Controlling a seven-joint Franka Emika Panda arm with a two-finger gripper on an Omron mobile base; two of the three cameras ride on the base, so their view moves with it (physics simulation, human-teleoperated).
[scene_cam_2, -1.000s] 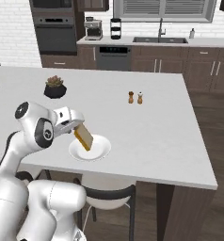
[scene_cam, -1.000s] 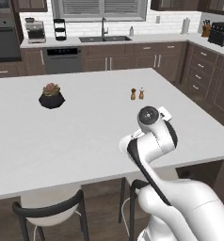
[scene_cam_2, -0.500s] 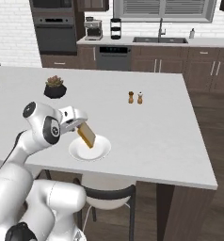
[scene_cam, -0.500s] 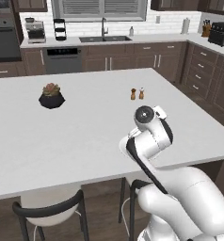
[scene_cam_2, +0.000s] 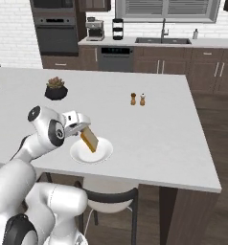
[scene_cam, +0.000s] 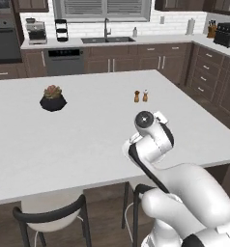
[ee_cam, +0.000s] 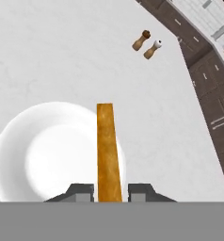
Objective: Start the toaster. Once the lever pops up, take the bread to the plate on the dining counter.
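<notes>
Holding the bread point(scene_cam_2: 90, 139) edge-on, I have the fingers point(ee_cam: 110, 192) clamped on its near end. It slants just over the plate point(scene_cam_2: 102, 154), which sits directly beneath the fingers on the dining surface point(scene_cam_2: 159, 129); two shakers point(ee_cam: 148, 45) stand well beyond.

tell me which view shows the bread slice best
The hand view: the bread fills its centre, edge-on between the gripper fingertips above the plate. The right base view shows its broad face, but small. The arm blocks it in the left base view.
</notes>
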